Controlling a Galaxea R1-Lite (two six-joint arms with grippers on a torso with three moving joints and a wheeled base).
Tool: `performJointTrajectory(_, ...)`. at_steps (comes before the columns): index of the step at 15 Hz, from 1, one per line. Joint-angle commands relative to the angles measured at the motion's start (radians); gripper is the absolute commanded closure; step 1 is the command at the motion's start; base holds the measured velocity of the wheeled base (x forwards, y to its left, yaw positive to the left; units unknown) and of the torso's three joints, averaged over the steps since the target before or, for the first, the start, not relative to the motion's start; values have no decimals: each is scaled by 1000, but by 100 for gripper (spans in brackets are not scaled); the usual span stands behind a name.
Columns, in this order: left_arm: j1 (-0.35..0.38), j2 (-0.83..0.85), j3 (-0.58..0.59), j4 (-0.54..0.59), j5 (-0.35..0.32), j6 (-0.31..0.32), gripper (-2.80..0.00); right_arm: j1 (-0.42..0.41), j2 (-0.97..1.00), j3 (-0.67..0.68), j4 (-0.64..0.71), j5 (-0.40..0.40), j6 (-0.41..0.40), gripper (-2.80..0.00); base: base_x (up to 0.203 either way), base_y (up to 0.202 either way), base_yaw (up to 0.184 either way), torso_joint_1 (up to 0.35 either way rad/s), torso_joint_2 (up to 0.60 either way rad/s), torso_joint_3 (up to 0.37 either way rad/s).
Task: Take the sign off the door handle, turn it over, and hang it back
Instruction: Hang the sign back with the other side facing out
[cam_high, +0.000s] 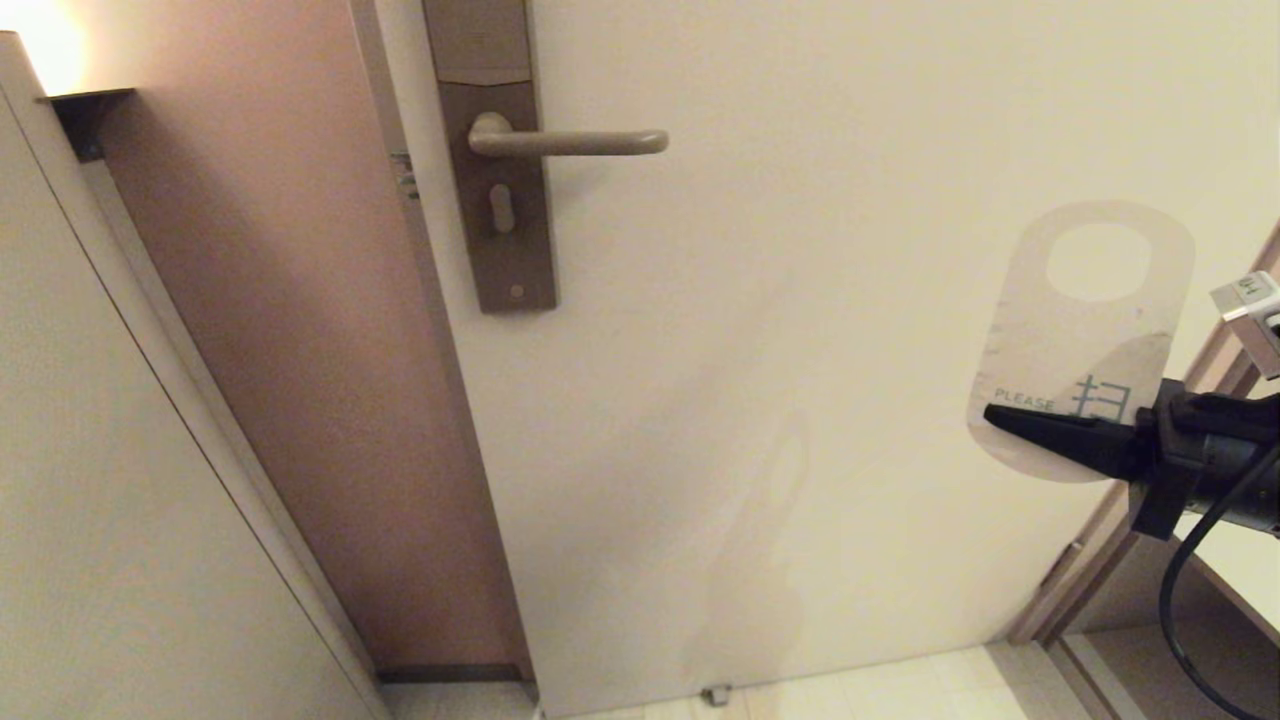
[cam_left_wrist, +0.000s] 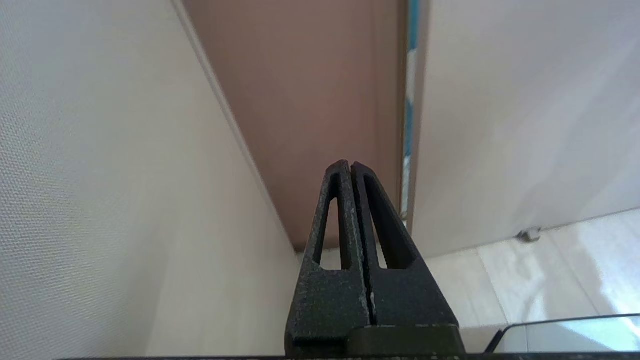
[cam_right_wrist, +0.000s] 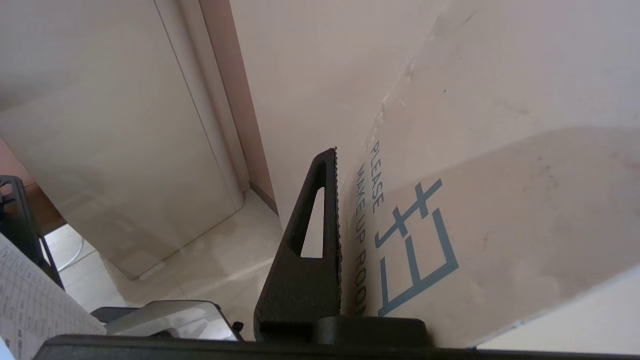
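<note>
Mostly you are looking at the door (cam_high: 800, 400), a wide pale panel that runs past the frame above and on the right; only a strip of floor tile (cam_high: 900, 690) shows below it. On your left a brown wall (cam_high: 300, 350) and a pale panel (cam_high: 120, 500) fill the rest. The lock plate (cam_high: 495, 180) is cut off at its upper end, and the handle (cam_high: 570, 142) juts level from it with nothing hanging on it.

You will find the sign (cam_high: 1085, 330) well to the right of the handle and lower, held upright with its oval hole uppermost and its white side toward you. Its lower lettering is half covered by a finger; you can read "PLEASE" in the head view, and "MAKE UP" with a cut-off word in the right wrist view.

Your right gripper (cam_high: 1010, 420) reaches in level from the right edge, clamped on the sign's lower end; the arm behind it is cut off.

Your left gripper (cam_left_wrist: 350, 167) appears only in its wrist view, fingers pressed together on nothing, pointing at the gap between wall and door.
</note>
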Motion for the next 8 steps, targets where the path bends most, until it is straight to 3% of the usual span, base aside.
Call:
performJointTrajectory(1, -8, -121, -2, 19, -10, -3, 0, 0, -8, 6, -4, 5, -1, 0, 0, 0, 0, 0, 0, 0)
performJointTrajectory(3, -16, -163, 0, 26, -29, -38, 0, 0, -7, 6, -3, 4, -1, 0, 0, 0, 0, 0, 0, 0)
performJointTrajectory(8, -16, -163, 1, 26, -26, -56, 0, 0, -10, 11, -3, 4, 0, 0, 0, 0, 0, 0, 0, 0)
